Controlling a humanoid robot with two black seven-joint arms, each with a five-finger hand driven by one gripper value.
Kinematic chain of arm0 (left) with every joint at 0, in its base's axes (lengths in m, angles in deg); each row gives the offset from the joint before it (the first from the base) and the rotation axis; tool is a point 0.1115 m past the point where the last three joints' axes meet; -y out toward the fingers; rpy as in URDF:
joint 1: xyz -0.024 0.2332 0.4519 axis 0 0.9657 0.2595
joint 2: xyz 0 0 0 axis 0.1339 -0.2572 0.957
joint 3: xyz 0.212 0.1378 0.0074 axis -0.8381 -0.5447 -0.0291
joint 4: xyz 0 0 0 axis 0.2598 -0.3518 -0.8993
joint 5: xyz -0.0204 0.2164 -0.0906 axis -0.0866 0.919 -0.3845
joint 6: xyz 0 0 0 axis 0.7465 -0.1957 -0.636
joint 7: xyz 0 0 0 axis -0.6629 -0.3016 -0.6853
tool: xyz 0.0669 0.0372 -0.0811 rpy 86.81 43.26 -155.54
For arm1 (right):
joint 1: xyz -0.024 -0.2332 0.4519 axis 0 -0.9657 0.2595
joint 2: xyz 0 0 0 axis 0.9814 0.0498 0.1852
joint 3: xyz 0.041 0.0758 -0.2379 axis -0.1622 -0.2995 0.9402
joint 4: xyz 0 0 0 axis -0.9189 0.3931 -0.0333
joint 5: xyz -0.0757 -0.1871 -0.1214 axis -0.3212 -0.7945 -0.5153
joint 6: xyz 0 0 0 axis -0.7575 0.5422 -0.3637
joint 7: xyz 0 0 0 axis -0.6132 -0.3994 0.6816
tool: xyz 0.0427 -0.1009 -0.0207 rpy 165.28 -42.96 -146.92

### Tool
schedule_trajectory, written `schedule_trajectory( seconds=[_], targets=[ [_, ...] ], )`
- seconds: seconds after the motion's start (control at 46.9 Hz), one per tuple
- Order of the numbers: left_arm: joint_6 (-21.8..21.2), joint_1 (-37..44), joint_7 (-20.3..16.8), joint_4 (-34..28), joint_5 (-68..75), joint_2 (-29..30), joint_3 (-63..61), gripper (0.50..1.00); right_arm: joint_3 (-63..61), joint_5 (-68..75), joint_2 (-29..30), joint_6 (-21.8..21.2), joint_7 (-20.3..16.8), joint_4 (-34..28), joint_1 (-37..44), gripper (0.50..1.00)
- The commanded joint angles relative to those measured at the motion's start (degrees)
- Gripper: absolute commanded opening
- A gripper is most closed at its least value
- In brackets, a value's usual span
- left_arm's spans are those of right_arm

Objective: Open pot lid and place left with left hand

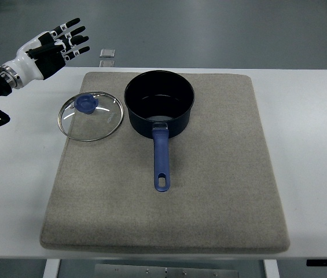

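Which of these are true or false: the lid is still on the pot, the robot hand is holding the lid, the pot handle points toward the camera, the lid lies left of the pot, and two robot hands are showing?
1. The glass lid is on the pot. False: it lies flat on the grey mat, and the pot is open.
2. The left hand is holding the lid. False: it is raised beyond the mat's far left corner with fingers spread, holding nothing.
3. The pot's blue handle points toward the camera. True.
4. The lid lies left of the pot. True.
5. Two robot hands show. False: only the left one does.
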Motion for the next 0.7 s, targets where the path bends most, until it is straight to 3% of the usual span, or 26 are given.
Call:
schedule_trajectory(
  seconds=[0.0,0.234,0.49,0.682],
  targets=[
    [0.84,0.67,0.15,0.10,-3.18,-0.08,-0.01,0.990,0.00,0.00,0.00,-0.08,0.00,-0.05,0.02,0.917],
    [0.93,1.46,1.02,0.19,-7.32,-0.08,-0.01,0.992,0.00,0.26,0.00,-0.52,-0.09,-0.05,-0.07,0.917],
    [0.75,1.46,7.96,0.01,-14.09,-0.08,1.83,0.992,0.00,0.35,0.00,-0.52,-0.09,-0.05,-0.42,0.917],
    [0.84,1.55,10.60,0.01,-14.27,0.01,2.80,0.992,0.09,0.26,0.00,-0.61,-0.09,-0.31,-0.51,0.917]
  ],
)
